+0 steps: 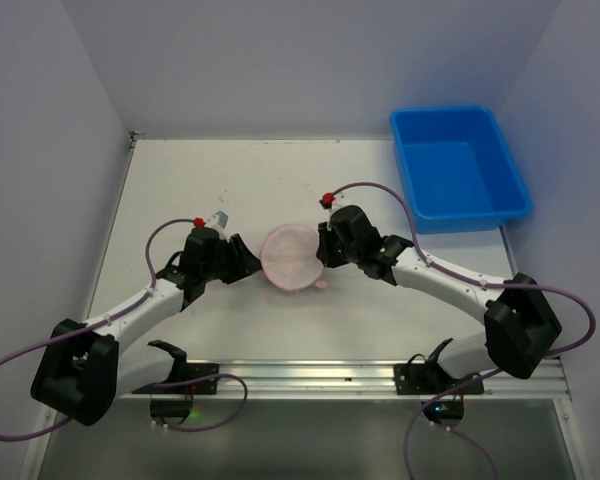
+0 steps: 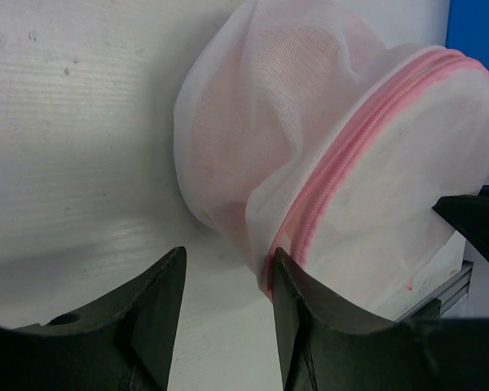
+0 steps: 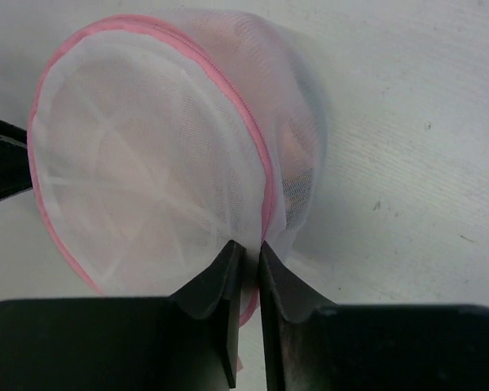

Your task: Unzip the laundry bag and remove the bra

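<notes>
The laundry bag, white mesh with a pink zipper rim, stands on edge at the table's middle between both grippers. Pale pink fabric, the bra, shows dimly through the mesh. My right gripper is shut on the bag's lower rim, with mesh and pink trim pinched between its tips. My left gripper is open just left of the bag. Only bare table lies between its jaws, and its right fingertip touches the pink zipper trim. The zipper runs closed along the rim where it shows.
A blue plastic bin stands at the back right of the table. Grey walls enclose the left, back and right sides. The metal rail with the arm bases runs along the near edge.
</notes>
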Robot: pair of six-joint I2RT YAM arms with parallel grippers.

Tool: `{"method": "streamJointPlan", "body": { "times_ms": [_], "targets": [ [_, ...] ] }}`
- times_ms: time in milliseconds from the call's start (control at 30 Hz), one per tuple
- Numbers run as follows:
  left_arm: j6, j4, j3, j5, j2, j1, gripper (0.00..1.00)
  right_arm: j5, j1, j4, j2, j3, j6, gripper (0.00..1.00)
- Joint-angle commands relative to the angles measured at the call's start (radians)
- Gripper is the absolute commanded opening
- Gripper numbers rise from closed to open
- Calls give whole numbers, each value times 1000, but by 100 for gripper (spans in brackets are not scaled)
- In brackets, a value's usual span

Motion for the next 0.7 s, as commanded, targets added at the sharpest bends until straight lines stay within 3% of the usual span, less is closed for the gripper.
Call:
{"method": "streamJointPlan", "body": {
  "times_ms": [0,100,500,667],
  "targets": [
    [-3,45,2,3,-6,5,49,-13,3,70,-32,26,-75,15],
    [-8,42,13,-2,18,4,48,-57,3,125,-91,-11,-135,7],
    [-29,97,61,4,155,4,43,-424,4,385,-388,-258,-408,2],
    [-23,105,129,21,213,5,43,-589,6,379,-439,-318,-488,8]
  ]
}}
